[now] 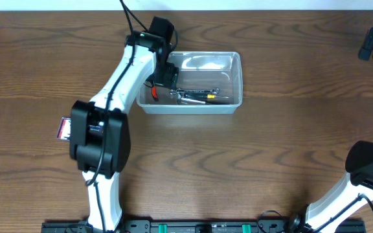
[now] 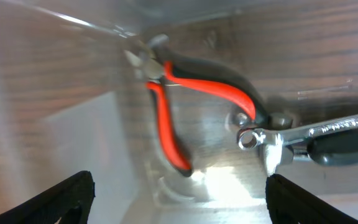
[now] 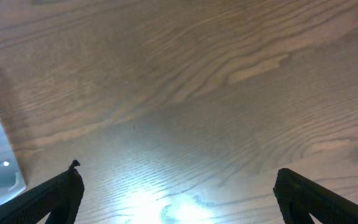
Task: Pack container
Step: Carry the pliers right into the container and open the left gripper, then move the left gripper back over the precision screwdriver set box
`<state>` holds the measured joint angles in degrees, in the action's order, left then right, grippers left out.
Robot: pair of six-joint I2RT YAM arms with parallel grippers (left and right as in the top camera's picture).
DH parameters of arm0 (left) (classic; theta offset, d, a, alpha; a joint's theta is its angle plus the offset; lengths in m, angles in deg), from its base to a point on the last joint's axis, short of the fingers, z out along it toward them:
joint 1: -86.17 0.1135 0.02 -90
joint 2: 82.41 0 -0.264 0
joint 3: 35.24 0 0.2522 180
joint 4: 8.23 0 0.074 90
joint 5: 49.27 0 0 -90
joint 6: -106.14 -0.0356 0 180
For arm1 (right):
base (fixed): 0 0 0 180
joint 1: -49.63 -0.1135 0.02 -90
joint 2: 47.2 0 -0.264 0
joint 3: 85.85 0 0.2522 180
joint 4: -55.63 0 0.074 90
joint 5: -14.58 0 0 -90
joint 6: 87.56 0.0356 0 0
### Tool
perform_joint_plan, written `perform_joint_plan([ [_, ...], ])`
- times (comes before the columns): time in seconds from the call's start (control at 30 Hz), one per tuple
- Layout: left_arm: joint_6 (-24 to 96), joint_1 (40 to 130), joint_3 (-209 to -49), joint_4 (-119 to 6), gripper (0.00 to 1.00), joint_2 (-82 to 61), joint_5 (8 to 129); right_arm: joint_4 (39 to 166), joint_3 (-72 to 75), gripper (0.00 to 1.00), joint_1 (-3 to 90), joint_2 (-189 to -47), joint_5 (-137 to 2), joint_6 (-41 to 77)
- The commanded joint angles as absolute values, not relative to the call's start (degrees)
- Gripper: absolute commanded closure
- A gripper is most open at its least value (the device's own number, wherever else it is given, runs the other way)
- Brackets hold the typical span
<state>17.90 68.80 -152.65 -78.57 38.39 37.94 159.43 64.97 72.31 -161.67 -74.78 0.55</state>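
The container (image 1: 237, 76), a clear plastic bin with rounded corners and low walls, sits on the brown wood-grain table (image 1: 290, 139). The left gripper (image 1: 164, 76) hangs over the container's left end, its jaws wide apart and holding nothing. Its wrist view shows what the overhead view blurs. A pair of pliers (image 2: 166, 118) with curved red-and-black grips lies on the container's glossy floor. Beside them are a slim chrome wrench (image 2: 319, 129) and a dark rounded handle (image 2: 344, 149). From above these read only as a thin metallic cluster and a bit of red along the container's near wall. The right gripper (image 3: 179, 196), well away from the container, has its jaws apart over bare wood, and a container corner shows at that view's left edge.
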Motion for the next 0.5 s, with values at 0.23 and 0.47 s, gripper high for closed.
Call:
perform_joint_plan([
  [0.23, 38.57, 75.84, -156.17, -88.12, 0.01, 10.82, 21.00, 158.95, 64.88, 0.01, 72.48, -161.54, -74.32, 0.02],
  [0.47, 78.79, 87.82, -153.20, -106.72, 0.02, 7.61, 20.89, 158.88, 64.88, 0.01, 72.48, -161.54, -74.32, 0.02],
])
